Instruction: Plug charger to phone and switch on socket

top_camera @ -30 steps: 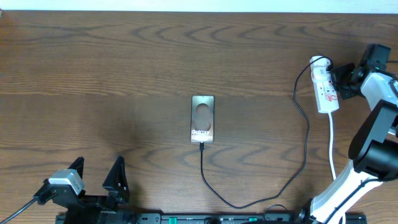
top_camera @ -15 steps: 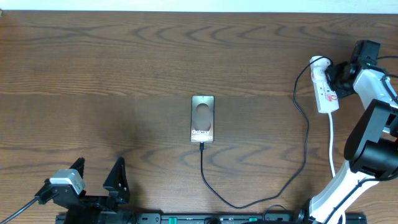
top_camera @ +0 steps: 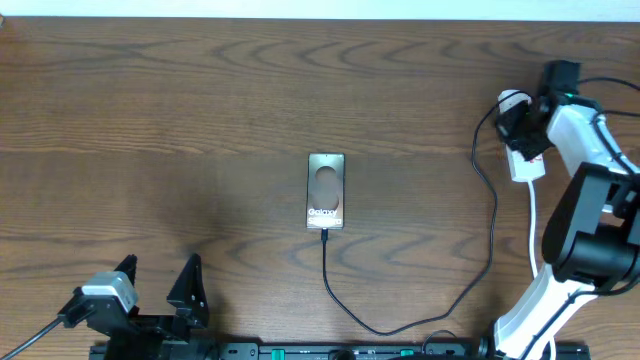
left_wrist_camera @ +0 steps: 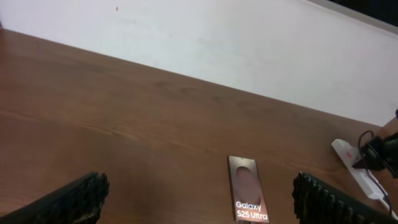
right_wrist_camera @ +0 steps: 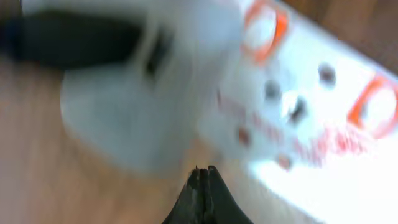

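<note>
The phone (top_camera: pixel 326 191) lies face up at the table's middle, also in the left wrist view (left_wrist_camera: pixel 249 196). The thin black charger cable (top_camera: pixel 405 322) runs from the phone's near end, loops right and goes up to the white socket strip (top_camera: pixel 524 158) at the far right. My right gripper (top_camera: pixel 518 123) is shut and empty, right over the strip's far end. In the right wrist view its tips (right_wrist_camera: pixel 204 171) hover close above the blurred strip (right_wrist_camera: pixel 323 106) beside a white plug body (right_wrist_camera: pixel 124 118). My left gripper (top_camera: pixel 158 284) is open and empty at the near left.
The strip's thick white cord (top_camera: pixel 533 225) runs down toward the right arm's base (top_camera: pixel 560 300). A pale wall (left_wrist_camera: pixel 217 37) borders the table's far edge.
My right gripper has swung left from beside the strip to over its far end. The phone, cable and left arm have not moved.
</note>
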Action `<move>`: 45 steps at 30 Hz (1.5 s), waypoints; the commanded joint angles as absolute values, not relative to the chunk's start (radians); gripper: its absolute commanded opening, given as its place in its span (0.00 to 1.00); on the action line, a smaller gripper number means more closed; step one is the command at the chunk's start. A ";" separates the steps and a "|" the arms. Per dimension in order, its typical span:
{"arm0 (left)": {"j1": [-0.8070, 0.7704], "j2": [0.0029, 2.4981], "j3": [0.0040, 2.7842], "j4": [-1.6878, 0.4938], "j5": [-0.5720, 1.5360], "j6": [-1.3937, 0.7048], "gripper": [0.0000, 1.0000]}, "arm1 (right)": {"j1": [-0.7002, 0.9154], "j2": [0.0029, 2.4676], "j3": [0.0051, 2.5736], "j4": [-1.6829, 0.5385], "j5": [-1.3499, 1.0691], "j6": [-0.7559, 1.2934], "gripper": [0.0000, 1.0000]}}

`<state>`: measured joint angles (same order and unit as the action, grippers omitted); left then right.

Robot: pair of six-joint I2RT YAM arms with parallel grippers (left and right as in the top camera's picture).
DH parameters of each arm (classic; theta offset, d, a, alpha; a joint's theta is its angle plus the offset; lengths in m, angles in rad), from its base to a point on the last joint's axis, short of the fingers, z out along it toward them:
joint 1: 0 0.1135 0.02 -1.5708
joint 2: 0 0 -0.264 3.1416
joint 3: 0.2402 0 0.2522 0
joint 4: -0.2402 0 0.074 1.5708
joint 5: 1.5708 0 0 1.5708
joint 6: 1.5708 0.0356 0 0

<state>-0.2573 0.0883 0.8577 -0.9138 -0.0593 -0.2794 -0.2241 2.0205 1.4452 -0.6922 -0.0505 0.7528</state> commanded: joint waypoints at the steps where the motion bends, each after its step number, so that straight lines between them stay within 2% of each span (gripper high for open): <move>1: -0.253 0.081 0.876 -0.926 -0.072 -0.259 0.96 | -0.236 1.853 1.439 -0.748 0.008 0.656 0.01; 13: -0.253 0.081 0.876 -1.084 -0.072 -0.259 0.96 | -0.223 1.274 1.439 -1.041 0.351 0.585 0.01; 17: -0.253 0.081 0.876 -1.153 -0.072 -0.259 0.96 | -0.222 1.104 1.439 -1.139 0.327 0.499 0.01; 22: -0.253 0.081 0.875 -1.180 -0.072 -0.259 0.96 | -0.223 0.879 1.439 -1.246 0.165 0.311 0.01; 23: -0.253 0.081 0.875 -1.180 -0.072 -0.259 0.96 | -0.223 0.833 1.439 -1.275 0.142 0.313 0.17; 24: -0.253 0.081 0.875 -1.180 -0.072 -0.259 0.96 | -0.223 0.789 1.439 -1.303 0.135 0.314 0.37; 25: -0.253 0.081 0.875 -1.180 -0.072 -0.259 0.96 | -0.223 0.745 1.439 -1.334 0.135 0.314 0.75; 26: -0.253 0.081 0.875 -1.180 -0.072 -0.259 0.96 | -0.223 0.703 1.439 -1.364 0.135 0.313 0.99; 35: -0.253 0.081 0.875 -1.180 -0.072 -0.259 0.96 | -0.223 0.410 1.439 -1.607 0.139 0.311 0.99; 39: -0.253 0.081 0.875 -1.180 -0.072 -0.259 0.96 | -0.223 0.337 1.439 -1.682 0.308 0.305 0.99; 45: -0.253 0.081 0.875 -1.180 -0.072 -0.259 0.96 | -0.222 0.284 1.438 -1.695 0.304 0.295 0.99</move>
<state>-0.2577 0.0883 0.8593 -1.1790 -0.0593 -0.2794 -0.2295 0.2981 1.4425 -1.6951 0.2817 0.3168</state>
